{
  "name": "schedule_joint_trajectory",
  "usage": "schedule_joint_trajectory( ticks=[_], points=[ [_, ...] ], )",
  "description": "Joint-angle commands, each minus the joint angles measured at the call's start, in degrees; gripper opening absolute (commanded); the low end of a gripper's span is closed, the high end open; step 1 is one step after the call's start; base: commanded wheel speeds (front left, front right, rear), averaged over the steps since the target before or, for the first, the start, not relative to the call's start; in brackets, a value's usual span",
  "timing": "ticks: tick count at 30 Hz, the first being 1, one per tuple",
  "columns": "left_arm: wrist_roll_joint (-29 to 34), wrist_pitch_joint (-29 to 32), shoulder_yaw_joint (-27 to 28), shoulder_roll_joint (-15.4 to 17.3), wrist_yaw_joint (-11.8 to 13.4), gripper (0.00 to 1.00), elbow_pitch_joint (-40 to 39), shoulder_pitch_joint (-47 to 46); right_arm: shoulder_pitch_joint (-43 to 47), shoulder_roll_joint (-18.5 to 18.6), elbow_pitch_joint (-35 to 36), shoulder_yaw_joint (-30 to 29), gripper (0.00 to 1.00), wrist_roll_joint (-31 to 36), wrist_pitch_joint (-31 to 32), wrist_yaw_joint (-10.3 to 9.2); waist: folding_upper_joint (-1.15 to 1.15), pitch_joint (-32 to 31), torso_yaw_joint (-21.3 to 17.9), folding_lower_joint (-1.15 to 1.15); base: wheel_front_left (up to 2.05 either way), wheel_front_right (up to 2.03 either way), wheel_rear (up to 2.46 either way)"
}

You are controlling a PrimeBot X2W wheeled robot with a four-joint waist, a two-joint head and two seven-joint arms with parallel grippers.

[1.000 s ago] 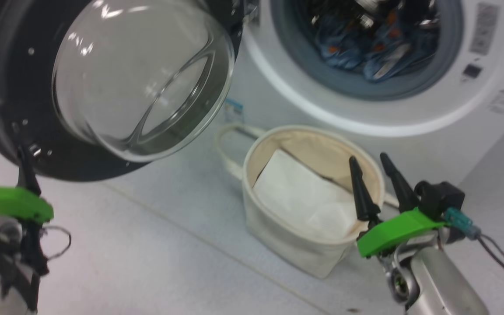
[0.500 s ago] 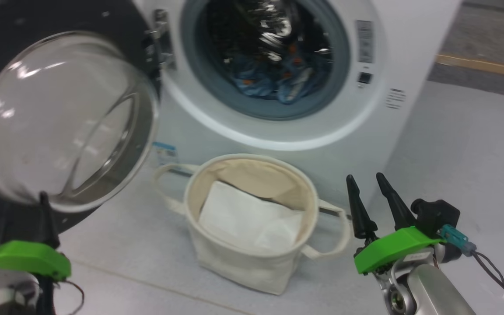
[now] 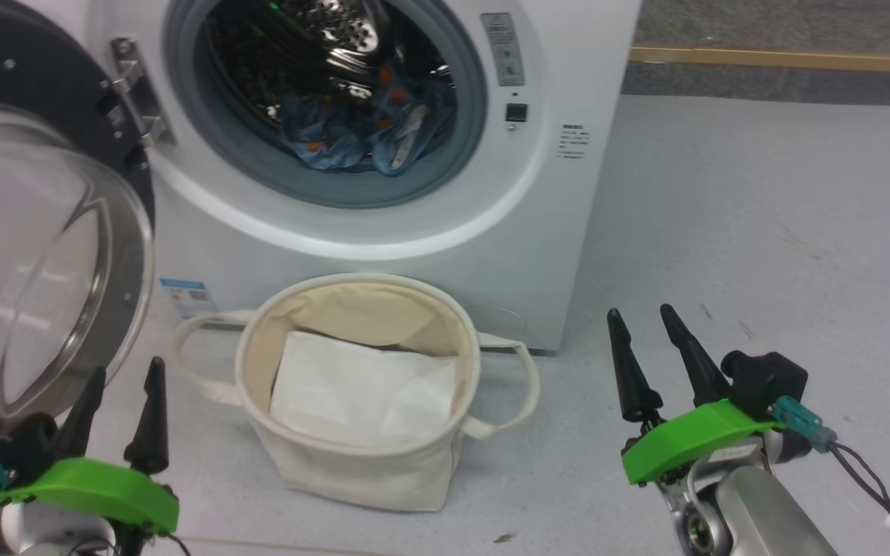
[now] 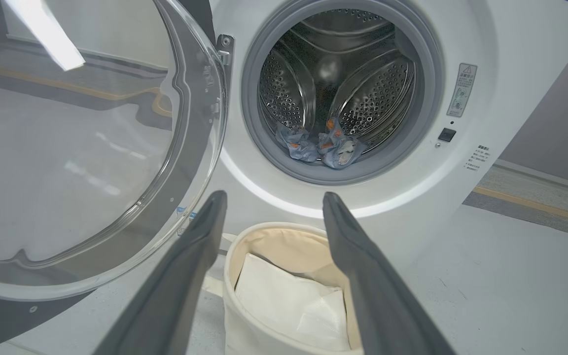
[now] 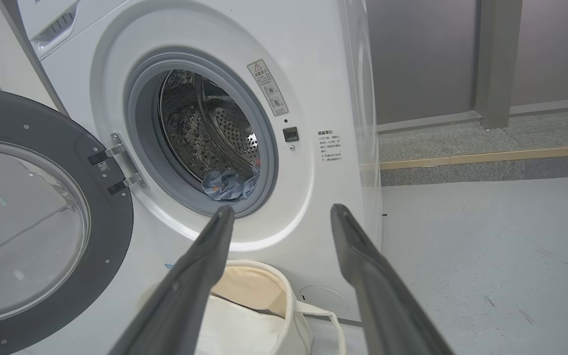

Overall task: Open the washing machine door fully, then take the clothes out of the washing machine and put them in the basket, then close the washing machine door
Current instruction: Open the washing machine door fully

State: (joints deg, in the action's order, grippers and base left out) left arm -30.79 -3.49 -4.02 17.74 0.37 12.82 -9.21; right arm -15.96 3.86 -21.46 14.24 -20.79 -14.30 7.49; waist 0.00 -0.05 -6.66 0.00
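Hanging open on its hinges at the left of the washing machine (image 3: 561,232), the washing machine door (image 3: 59,100) has its black ring and glass bowl clear of the opening. The clothes (image 3: 348,135) lie inside the machine, bunched at the bottom front of the steel drum (image 4: 333,74) by the grey gasket (image 3: 460,147); blue fabric, orange print. The basket (image 3: 352,479) stands upright on the floor (image 3: 762,232) just in front of the machine, below the opening, with a folded white sheet (image 3: 352,394) in it. Left gripper (image 3: 127,369) hovers in front of the machine, near the door's lower edge, jaws spread wide, holding nothing. Right gripper (image 3: 639,311) hovers off the machine's front right corner, beside the basket, jaws wide too, empty. Neither touches door, clothes or basket.
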Motion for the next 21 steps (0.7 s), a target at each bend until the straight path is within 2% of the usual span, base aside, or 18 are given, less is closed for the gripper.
schedule_joint_trajectory(
  ticks=[1,7,10,16,21],
  points=[
    [0.77,-1.13,2.62,2.19,0.22,1.0,-1.91,-1.7,-1.95,-0.84,1.78,1.39,1.0,-0.19,-0.7,0.0,0.0,0.03,-1.4,0.0,0.0,0.0,0.0],
    [1.53,-2.85,3.56,2.72,1.65,1.0,0.38,-2.16,-2.04,-0.65,1.36,2.04,1.0,-0.17,-0.7,0.0,0.0,-0.35,-3.12,0.0,0.0,0.0,0.0],
    [0.23,-2.97,4.52,2.67,1.6,1.0,2.2,-2.52,-2.03,-0.43,1.48,1.66,1.0,-0.13,-0.7,0.0,0.0,-0.41,-4.02,0.0,0.0,0.0,0.0],
    [-3.14,-3.98,5.45,2.75,-1.73,1.0,2.65,-2.96,-1.65,-0.31,1.98,0.81,1.0,0.03,-0.7,0.0,0.0,-0.09,-5.72,0.0,0.0,0.0,0.0],
    [-3.3,-3.79,5.49,3.61,-2.07,1.0,2.92,-2.61,-1.64,-0.43,1.93,0.39,1.0,0.07,-0.7,0.0,0.0,0.04,-6.59,0.0,0.0,0.0,0.0]
  ],
)
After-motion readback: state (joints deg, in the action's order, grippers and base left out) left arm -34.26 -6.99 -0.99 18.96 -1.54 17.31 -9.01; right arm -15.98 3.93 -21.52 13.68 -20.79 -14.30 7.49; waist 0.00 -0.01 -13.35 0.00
